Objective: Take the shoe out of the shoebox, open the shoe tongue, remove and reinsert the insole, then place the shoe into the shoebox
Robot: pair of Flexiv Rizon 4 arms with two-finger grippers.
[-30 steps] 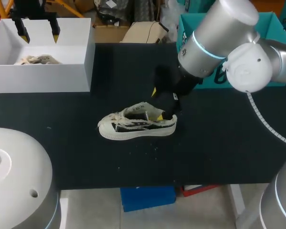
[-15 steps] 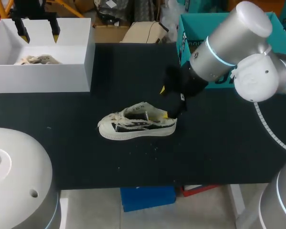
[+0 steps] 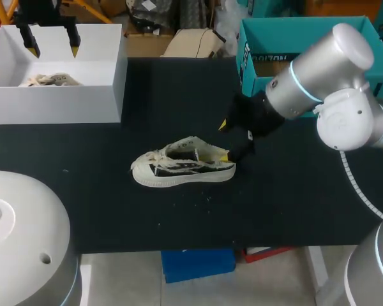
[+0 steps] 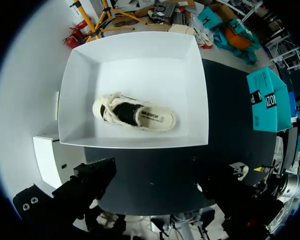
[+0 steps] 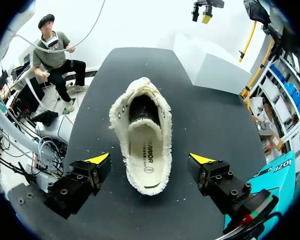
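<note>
Black tabletop (image 3: 293,191) held cream-and-black canvas sneaker (image 5: 142,135), heel-first just ahead of right gripper (image 3: 225,139), fingers wide, empty. Left gripper (image 3: 51,39) hung wide above white cardboard shoebox (image 3: 57,102). Shoe was out; tongue-opening probably next, needing a pinch on tongue.

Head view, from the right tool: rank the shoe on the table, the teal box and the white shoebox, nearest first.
1. The shoe on the table: its heel sits right at the right tool.
2. The teal box: behind the tool, on the right side.
3. The white shoebox: at the far left.
</note>
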